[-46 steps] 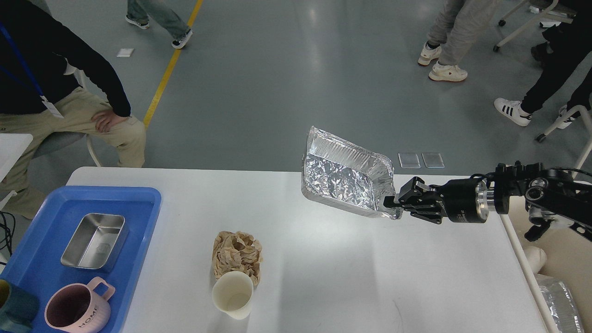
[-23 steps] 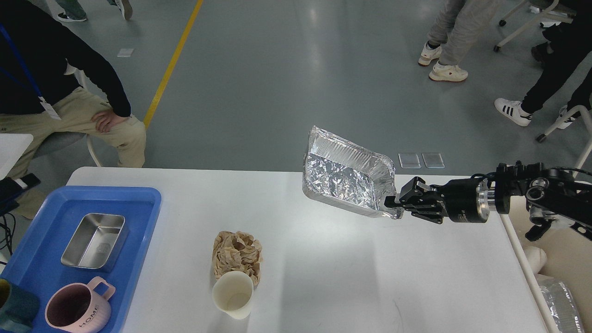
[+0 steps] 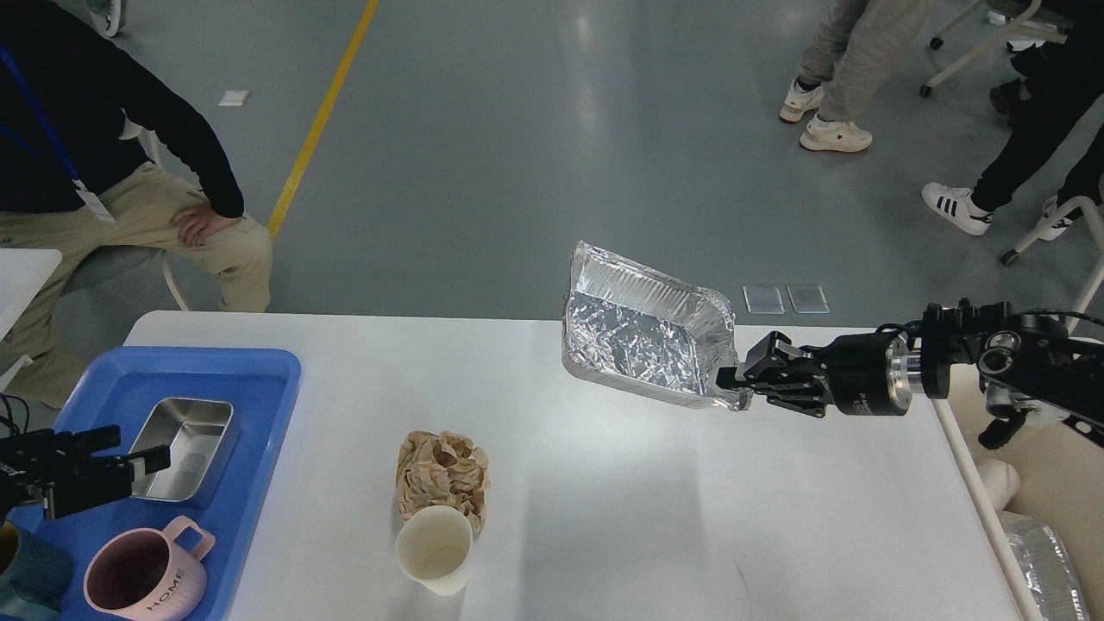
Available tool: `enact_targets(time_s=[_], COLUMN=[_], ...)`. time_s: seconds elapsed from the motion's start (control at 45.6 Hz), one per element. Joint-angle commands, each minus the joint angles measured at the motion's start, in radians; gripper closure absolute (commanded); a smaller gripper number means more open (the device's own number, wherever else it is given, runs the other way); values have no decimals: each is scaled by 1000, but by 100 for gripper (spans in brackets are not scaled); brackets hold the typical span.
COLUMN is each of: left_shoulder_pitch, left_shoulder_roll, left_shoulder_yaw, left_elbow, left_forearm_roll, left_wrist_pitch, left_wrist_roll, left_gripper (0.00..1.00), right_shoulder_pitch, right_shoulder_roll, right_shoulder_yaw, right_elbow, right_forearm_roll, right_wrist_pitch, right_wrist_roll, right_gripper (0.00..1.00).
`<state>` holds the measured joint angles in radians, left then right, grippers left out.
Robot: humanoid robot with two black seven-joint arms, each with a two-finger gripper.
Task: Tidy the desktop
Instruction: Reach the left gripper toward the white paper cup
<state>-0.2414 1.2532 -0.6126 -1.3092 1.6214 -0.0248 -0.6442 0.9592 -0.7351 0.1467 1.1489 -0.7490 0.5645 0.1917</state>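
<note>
The white desktop [image 3: 621, 517] fills the lower half of the head view. My right gripper [image 3: 731, 381] reaches in from the right and is shut on the near right corner of a crinkled foil tray [image 3: 642, 341]. The foil tray hangs tilted above the desktop's far edge, its open side facing me. A crumpled brown paper ball [image 3: 442, 473] lies near the front middle, touching a white paper cup [image 3: 434, 549] that stands in front of it. My left gripper [image 3: 129, 453] enters at the lower left over the blue tray [image 3: 259, 379], fingers apart and holding nothing.
The blue tray holds a steel box [image 3: 177, 448], a pink mug [image 3: 147, 580] and a dark teal cup [image 3: 26, 582]. A cream bin [image 3: 1044, 483] with foil inside stands off the desktop's right edge. A seated person [image 3: 129, 198] is at far left; other people's legs show behind.
My left gripper has come into view at the lower left, over the blue tray. The foil tray and right gripper have barely moved.
</note>
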Motion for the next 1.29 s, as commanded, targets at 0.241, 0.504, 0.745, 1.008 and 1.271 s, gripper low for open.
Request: enact_targets(time_s=[0.241, 0.504, 0.745, 1.008, 1.271], left_shoulder_pitch=[-167, -317, -400, -411, -417], left_shoulder_roll=[-142, -215, -337, -359, -350], left_shoulder_yaw=[11, 13, 14, 68, 99], left_elbow=[-22, -15, -13, -13, -39], left_forearm_roll=[241, 236, 238, 242, 252], left_wrist_pitch=[-135, -291, -406, -425, -540], left_wrist_roll=[3, 72, 80, 74, 83], left_gripper=[16, 10, 10, 10, 10], right_shoulder_pitch=[0, 0, -2, -2, -2], right_shoulder_roll=[3, 2, -3, -6, 0], right_shoulder_yaw=[2, 5, 5, 7, 7], right_elbow=[0, 2, 2, 3, 3], right_forearm_roll=[-1, -3, -3, -3, -3], right_wrist_pitch=[-2, -2, -2, -2, -2], right_wrist_roll=[0, 0, 2, 2, 0], right_gripper=[100, 100, 100, 100, 100])
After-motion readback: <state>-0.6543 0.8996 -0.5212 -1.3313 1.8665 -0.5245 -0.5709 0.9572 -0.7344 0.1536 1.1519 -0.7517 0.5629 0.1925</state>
